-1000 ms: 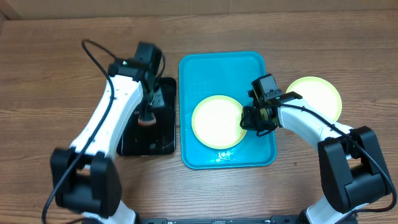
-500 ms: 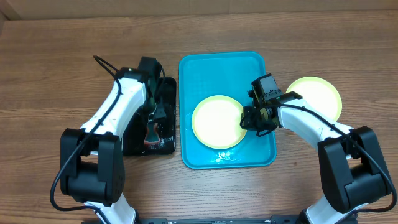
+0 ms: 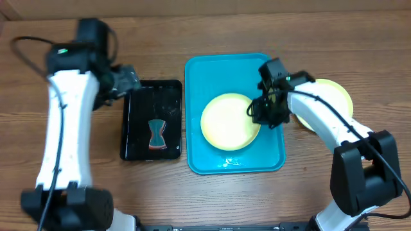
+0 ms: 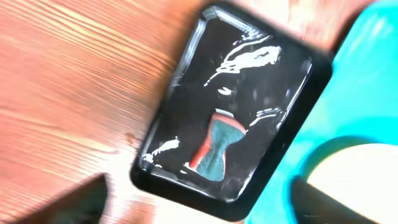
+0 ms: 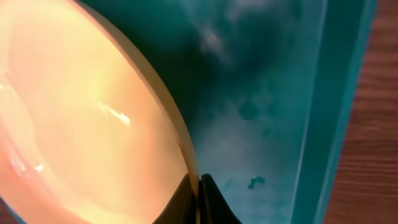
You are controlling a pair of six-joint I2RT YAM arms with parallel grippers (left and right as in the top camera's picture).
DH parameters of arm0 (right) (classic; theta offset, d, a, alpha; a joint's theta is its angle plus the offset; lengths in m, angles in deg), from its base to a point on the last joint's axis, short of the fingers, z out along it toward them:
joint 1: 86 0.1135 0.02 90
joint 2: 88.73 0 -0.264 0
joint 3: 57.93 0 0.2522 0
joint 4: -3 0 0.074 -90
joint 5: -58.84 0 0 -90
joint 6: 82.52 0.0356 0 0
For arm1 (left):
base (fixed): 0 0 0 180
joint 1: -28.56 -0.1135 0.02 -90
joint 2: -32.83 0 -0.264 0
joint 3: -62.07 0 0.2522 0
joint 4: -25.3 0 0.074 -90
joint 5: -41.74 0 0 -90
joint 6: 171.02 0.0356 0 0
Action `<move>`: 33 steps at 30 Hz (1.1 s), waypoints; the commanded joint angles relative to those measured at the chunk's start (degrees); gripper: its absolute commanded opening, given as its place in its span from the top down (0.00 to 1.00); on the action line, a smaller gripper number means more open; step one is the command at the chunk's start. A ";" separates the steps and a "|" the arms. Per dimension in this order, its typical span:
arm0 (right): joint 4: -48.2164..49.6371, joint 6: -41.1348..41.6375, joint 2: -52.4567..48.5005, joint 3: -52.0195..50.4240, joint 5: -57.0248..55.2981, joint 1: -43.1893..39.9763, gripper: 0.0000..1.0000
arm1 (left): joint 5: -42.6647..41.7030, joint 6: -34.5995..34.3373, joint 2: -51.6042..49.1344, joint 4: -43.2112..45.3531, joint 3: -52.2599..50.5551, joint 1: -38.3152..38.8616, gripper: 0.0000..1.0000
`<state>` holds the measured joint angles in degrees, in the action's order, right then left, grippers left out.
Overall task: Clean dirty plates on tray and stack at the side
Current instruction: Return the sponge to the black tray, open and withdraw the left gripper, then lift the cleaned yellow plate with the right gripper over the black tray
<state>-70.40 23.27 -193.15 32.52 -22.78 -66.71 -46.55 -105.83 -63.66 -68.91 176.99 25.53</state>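
Observation:
A pale yellow-green plate [image 3: 228,122] lies in the turquoise tray [image 3: 212,70]. My right gripper [image 3: 260,111] is shut on its right rim. In the right wrist view the fingertips [image 5: 211,198] pinch the plate's edge [image 5: 184,143] over the tray floor [image 5: 267,93]. A second pale plate [image 3: 334,96] rests on the table right of the tray, partly hidden by the right arm. My left gripper [image 3: 128,79] hangs open above the black tray's far left corner, holding nothing. In the left wrist view its blurred fingers [image 4: 78,200] stand wide apart at the bottom edge.
A small black tray [image 3: 131,128] sits left of the turquoise tray. A red and teal sponge [image 3: 157,133] lies in it, also seen as the sponge [image 4: 217,149] on the wet black tray [image 4: 186,87]. Brown wooden table [image 3: 58,192] surrounds everything.
My left gripper opened, left the sponge in the black tray and rose away toward the far left. The plate in my right gripper shifted slightly to the right.

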 commanded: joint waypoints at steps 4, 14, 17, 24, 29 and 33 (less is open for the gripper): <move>-4.13 -5.31 0.04 14.29 -2.86 4.39 0.96 | -0.04 0.44 5.60 -1.42 1.55 -5.25 0.00; 9.22 -7.17 -1.51 17.90 -22.23 22.71 0.96 | -0.07 0.42 5.75 -3.54 1.53 -6.01 0.00; 13.77 -7.37 -3.13 17.88 -28.41 27.54 0.96 | -0.07 0.42 5.75 -3.56 1.53 -6.01 0.00; 18.34 -7.43 -3.93 17.90 -43.41 33.77 0.96 | -0.07 0.42 5.75 -3.52 1.53 -5.99 0.00; 18.88 -10.32 -3.91 17.90 -48.26 36.11 0.96 | -0.07 0.42 5.75 -3.52 1.53 -5.99 0.00; 18.91 -10.32 -3.89 17.90 -53.83 38.14 0.96 | -0.07 0.42 5.75 -3.52 1.53 -5.99 0.00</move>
<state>-52.08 13.48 -197.48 49.26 -69.40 -30.12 -46.55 -105.88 -57.98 -72.49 177.56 19.68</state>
